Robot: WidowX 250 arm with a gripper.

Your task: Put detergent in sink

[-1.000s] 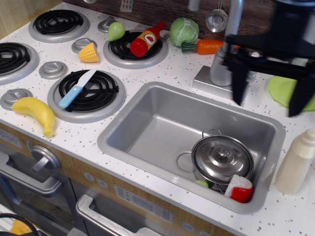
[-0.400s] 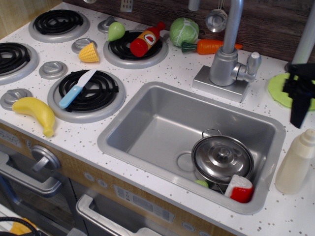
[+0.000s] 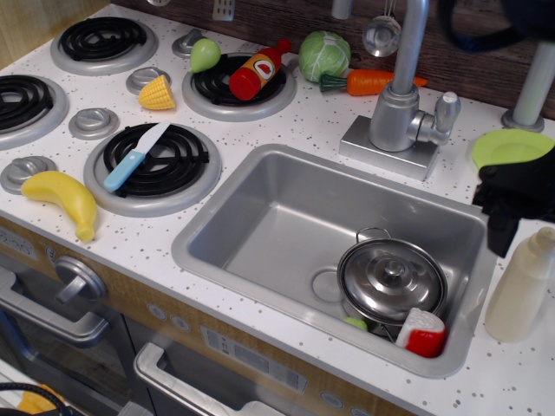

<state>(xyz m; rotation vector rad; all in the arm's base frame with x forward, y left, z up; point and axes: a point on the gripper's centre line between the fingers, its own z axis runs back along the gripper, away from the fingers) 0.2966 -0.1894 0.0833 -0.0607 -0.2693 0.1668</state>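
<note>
The detergent (image 3: 522,290) is a cream-white bottle standing upright on the counter just right of the sink, at the right edge of the view. The sink (image 3: 277,217) is a steel basin set in the speckled counter. My black gripper (image 3: 531,243) hangs low over the bottle's neck. One finger (image 3: 499,230) shows just left of the cap. The other finger is cut off by the frame edge. The jaws look spread around the neck and do not hold it.
A lidded steel pot (image 3: 392,279) and a red-and-white toy piece (image 3: 423,334) fill the sink's right front corner. A faucet (image 3: 401,104) stands behind the sink. A green plate (image 3: 512,146) lies behind the gripper. A ketchup bottle (image 3: 257,69), a knife (image 3: 134,158) and a banana (image 3: 62,198) lie at the left.
My gripper has moved right from beside the faucet and dropped down to the bottle's neck. The bottle has not moved.
</note>
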